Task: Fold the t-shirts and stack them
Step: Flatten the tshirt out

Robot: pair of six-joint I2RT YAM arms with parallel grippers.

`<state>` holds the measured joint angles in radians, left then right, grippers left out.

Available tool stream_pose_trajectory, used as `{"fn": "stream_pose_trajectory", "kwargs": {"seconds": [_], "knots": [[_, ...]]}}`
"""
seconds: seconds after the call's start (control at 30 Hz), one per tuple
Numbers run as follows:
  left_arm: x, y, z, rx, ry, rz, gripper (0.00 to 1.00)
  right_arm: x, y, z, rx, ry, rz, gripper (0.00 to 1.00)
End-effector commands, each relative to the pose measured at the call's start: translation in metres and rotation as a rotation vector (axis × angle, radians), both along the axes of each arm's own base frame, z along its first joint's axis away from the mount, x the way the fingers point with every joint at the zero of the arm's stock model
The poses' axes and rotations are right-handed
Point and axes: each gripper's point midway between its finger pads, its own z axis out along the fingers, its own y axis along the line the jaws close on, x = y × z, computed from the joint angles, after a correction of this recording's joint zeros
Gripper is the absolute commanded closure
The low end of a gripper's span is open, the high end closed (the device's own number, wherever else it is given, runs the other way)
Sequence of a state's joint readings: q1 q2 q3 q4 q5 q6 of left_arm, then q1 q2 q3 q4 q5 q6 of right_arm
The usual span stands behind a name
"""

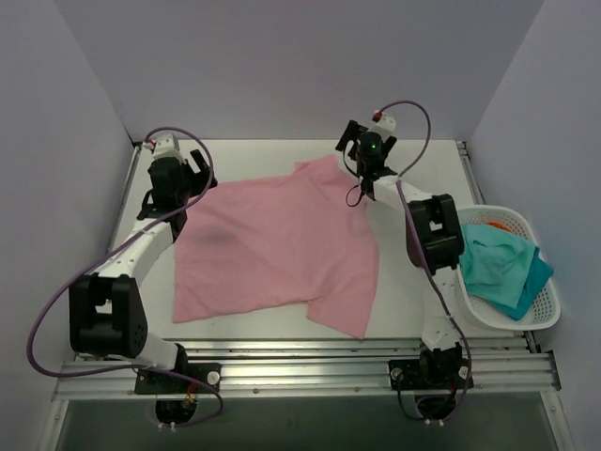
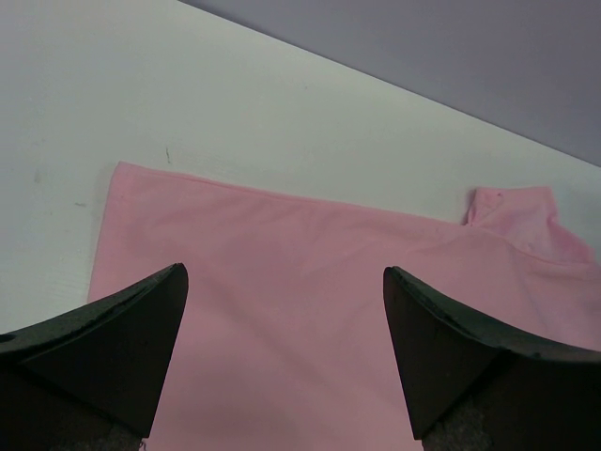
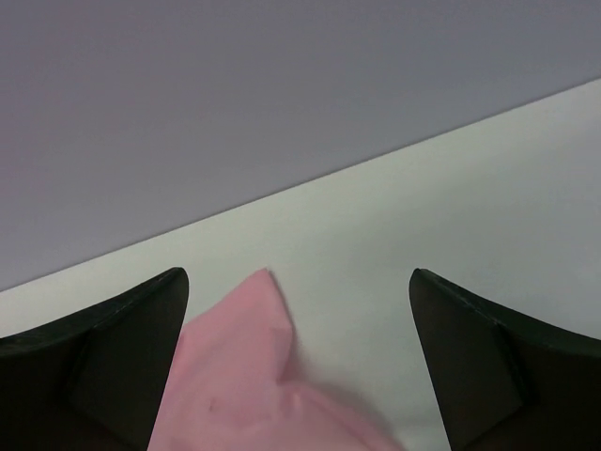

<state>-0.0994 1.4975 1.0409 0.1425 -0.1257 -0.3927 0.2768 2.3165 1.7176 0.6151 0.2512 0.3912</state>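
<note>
Lying spread out on the white table (image 1: 263,155) is a light pink t-shirt (image 1: 272,244). It fills the middle of the table and is plain, with no picture on it. Most of it is flat. One sleeve pokes out at the far side, and the near right corner sticks out toward the near edge. A faint dark patch shows on its left part.

At the right edge of the table sits a white basket (image 1: 549,310). A teal cloth (image 1: 498,268) is bunched up inside it, and I cannot tell if it is a shirt. A bit of something orange (image 1: 507,225) peeks out behind it, mostly hidden.

Both arms reach out to the far side of the table. The left arm stretches along the left side to the shirt's far left corner. The right arm bends past the basket to the far sleeve and covers a little of the shirt's right edge.

The left gripper (image 2: 282,277) has its fingers wide apart above the pink cloth and holds nothing. The right gripper (image 3: 296,277) is spread wide too, with the sleeve tip lying well below its fingers, not pinched. Only the dark fingertips show in the wrist views.
</note>
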Motion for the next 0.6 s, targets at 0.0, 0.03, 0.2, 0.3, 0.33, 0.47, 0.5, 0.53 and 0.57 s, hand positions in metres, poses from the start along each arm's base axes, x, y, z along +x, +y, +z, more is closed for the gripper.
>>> {"fn": "stream_pose_trajectory", "kwargs": {"seconds": [0.0,0.03,0.2,0.3,0.33,0.47,0.5,0.53,0.57], "knots": [[-0.010,-0.003,0.049,-0.051,-0.098,0.019,0.06,-0.065,-0.036,0.130,0.129,-0.256,-0.157,0.00],[-0.012,-0.004,0.047,-0.059,-0.092,0.020,0.06,-0.091,-0.042,0.160,0.163,-0.298,-0.159,0.01],[-0.016,-0.015,0.011,-0.092,0.004,0.022,0.06,-0.155,-0.033,0.104,0.227,-0.179,-0.094,0.06],[-0.003,-0.017,-0.021,-0.113,0.058,0.033,0.06,-0.143,-0.005,0.067,0.195,-0.056,0.027,0.32],[0.002,-0.017,-0.027,-0.111,0.068,0.036,0.06,-0.138,0.002,0.061,0.190,-0.034,0.054,0.44],[0.027,-0.027,-0.053,-0.125,0.129,0.005,0.06,-0.114,0.030,0.036,0.166,0.063,0.123,1.00],[0.031,-0.031,-0.058,-0.132,0.140,-0.009,0.14,-0.111,0.035,0.032,0.155,0.077,0.130,1.00],[0.035,-0.033,-0.074,-0.133,0.175,-0.012,0.36,-0.107,0.039,0.014,0.137,0.114,0.135,1.00],[0.041,-0.034,-0.074,-0.139,0.176,-0.010,0.55,-0.101,0.045,0.019,0.133,0.105,0.145,1.00]]}}
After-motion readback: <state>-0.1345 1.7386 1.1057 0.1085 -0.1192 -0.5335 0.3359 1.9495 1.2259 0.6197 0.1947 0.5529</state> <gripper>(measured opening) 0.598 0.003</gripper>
